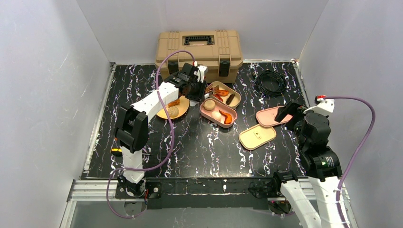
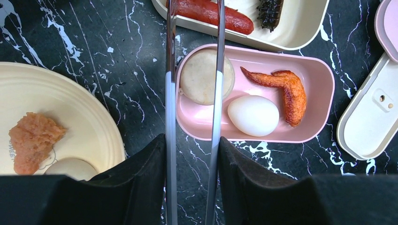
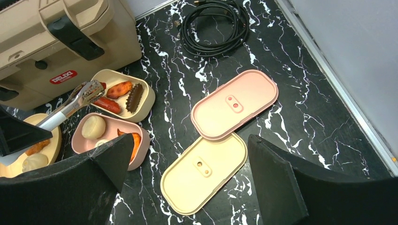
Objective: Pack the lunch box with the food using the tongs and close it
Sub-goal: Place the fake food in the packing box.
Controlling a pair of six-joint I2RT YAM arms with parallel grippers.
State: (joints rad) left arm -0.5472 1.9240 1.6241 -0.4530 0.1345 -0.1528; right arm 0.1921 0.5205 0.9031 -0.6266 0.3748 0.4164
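Left gripper [image 2: 191, 157]: partly closed, clamped on the tongs [image 2: 217, 93], with both arms running up between its fingers [image 2: 141, 178]. The tongs arms stand apart. One arm passes just outside the pink box [image 2: 263, 61] rim, the other crosses over the bun [image 2: 197, 77] inside it. The tips reach the cream box [image 2: 300, 23], at the sausage [image 2: 211, 10]; can't tell if they touch it.

Pink box holds the bun at the plate-side end, the egg [image 2: 253, 116] beside it, and the orange wing [image 2: 288, 91] along the other end.

Cream box sits just beside the pink one, on the toolbox side. It holds the sausage, an orange piece [image 3: 119, 89] and a dark piece [image 2: 271, 11].

Both boxes are uncovered, mid-table in front of the toolbox [image 1: 198, 50].

Plate [image 2: 70, 108] sits left of the pink box, partly under the left arm. On it are a crumbly orange chunk [image 2: 33, 140] and a second bun [image 2: 70, 168], side by side.

Right gripper [image 3: 190, 138]: jaws wide, holding nothing, hovering above the lids. Pink lid [image 3: 234, 103] and cream lid [image 3: 204, 173] lie on the table [image 1: 190, 152] with the pink one's edge resting on the cream one's end, right of the boxes and apart from them.

Cable coil [image 1: 271, 80] lies at back right, near the toolbox.
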